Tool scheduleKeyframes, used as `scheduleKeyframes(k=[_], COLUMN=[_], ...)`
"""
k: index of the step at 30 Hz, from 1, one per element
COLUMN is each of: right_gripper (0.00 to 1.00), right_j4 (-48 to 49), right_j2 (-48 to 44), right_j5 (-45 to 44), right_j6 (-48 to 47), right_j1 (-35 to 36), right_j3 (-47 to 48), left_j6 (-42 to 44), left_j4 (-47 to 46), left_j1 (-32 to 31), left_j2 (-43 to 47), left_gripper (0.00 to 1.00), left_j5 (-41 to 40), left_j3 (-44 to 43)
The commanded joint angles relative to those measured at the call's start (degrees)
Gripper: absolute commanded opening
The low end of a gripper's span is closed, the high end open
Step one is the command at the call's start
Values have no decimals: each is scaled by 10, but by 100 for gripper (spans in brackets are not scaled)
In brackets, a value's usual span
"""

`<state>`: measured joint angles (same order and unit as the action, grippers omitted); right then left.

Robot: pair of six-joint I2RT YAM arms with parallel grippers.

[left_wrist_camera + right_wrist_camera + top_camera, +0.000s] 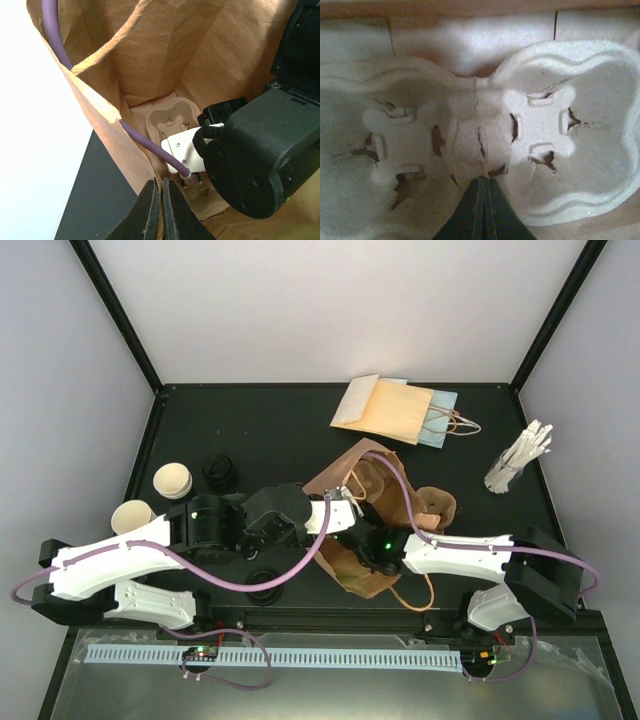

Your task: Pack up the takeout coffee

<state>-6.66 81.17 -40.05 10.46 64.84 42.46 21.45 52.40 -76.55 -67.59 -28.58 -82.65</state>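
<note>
The two takeout coffee cups stand on the black bench point(260, 430) at the left of the overhead view, outside the bag. The upper cup point(172, 480) is near a black lid point(218, 472). The lower cup point(133, 517) sits below and to its left, just beside the left arm.

At the centre lies an open brown paper bag point(345, 468), and both arms reach to it. In the right wrist view the right hand point(483, 200) has its fingers pressed together, tips at the middle ridge of the moulded-pulp cup carrier point(540, 120), which rests on the bag's bottom.

In the left wrist view the left hand point(161, 205) is likewise closed, at the bag's near rim. Whether any paper is nipped between its fingers cannot be told.

Flat paper bags point(390, 408) lie at upper centre, and a holder of white sticks point(520, 455) stands at upper right.
</note>
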Motion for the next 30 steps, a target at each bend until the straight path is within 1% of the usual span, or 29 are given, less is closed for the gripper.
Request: scheduleKeyframes(k=[1,6,11,17,20,26,30], right_gripper=[1,1,1,1,1,1,1], right_j4=[4,11,43,20,-2,-23,-50], right_j2=[22,29,16,32,40,-19,-60], right_j5=[-37,-59,-48,-15,-9,12,19], right_j6=[-10,-24,-30,-10,-2,-5,-6], right_j1=[-2,-2,-3,-13,-14,-12,-8], right_j3=[2,3,-9,16,31,26,28], left_j6=[4,2,4,10,5,-23,-34], left_j4=[-4,-6,-26,-58,-66,-71,-78], left_j1=[-21,-31,-37,-44,-44,-39,-20], left_j2=[-1,8,27,53,57,53,56], left_gripper=[2,2,2,2,2,2,1], left_j5=[-4,-16,-7,14,9,-41,-38], left_j3=[-33,-10,19,36,38,54,58])
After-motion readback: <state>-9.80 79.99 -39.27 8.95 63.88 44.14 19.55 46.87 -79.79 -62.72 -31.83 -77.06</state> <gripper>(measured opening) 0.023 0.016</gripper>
